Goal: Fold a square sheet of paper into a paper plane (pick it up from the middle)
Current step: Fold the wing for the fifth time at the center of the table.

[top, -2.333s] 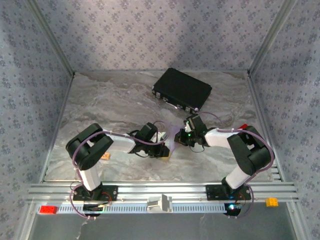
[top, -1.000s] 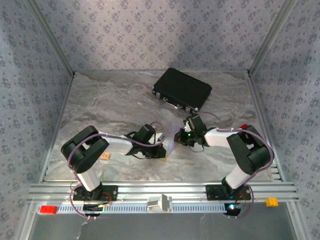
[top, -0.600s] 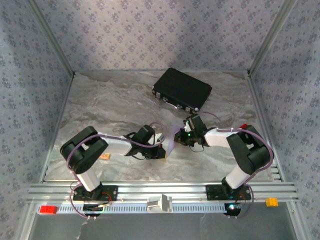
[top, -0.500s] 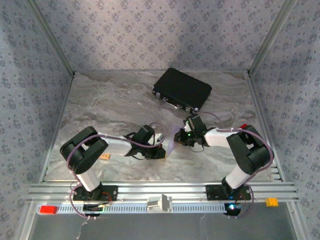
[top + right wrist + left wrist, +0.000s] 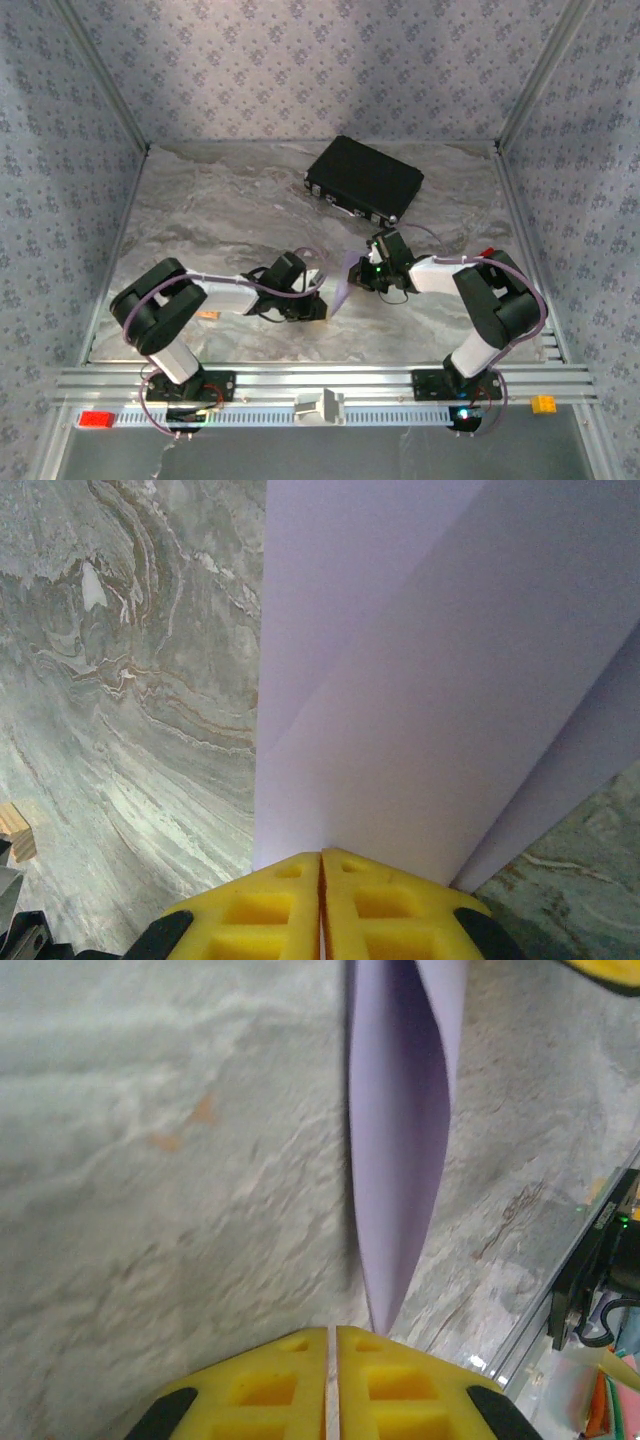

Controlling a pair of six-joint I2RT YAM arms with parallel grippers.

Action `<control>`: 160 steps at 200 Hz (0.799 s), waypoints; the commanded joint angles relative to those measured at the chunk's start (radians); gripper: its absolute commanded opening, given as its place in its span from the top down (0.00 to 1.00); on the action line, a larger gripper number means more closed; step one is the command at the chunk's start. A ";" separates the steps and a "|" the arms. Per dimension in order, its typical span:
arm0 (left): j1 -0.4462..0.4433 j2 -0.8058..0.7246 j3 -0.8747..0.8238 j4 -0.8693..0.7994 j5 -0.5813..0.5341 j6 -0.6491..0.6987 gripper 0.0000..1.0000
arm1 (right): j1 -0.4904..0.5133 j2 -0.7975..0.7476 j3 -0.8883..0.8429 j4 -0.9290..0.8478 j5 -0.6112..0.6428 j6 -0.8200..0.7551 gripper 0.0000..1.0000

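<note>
Lilac sheet of paper (image 5: 343,285) is just over the middle of the table, held by my right gripper. My left gripper (image 5: 332,1342) has its yellow pads pressed together. The sheet's narrow doubled end runs down to their tips and passes beside them, not between them. My right gripper (image 5: 320,864) is clenched on the sheet, which fans out ahead of the pads in two layers meeting along a crease.

Change over the last two seconds: my left elbow has swung outward and lower, drawing the left gripper slightly away from the right gripper. The right gripper has held its place. From above, more lilac now shows in the gap between them.

Meaning, as I judge it: my closed left fingertips are being run along the fold to press the crease. No pointed dart shape exists yet, so most folds remain.

A small tan block (image 5: 14,831) lies on the table to the left of my right pads.
</note>
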 commanded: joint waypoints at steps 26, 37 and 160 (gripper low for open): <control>-0.001 -0.110 0.040 -0.118 -0.046 0.011 0.89 | -0.011 0.043 -0.015 -0.080 0.069 -0.013 0.90; 0.004 -0.113 0.067 -0.115 -0.040 0.017 0.89 | -0.011 0.042 -0.016 -0.080 0.069 -0.011 0.90; 0.007 0.190 0.363 -0.067 0.076 0.066 0.93 | -0.011 0.040 -0.018 -0.073 0.062 -0.005 0.89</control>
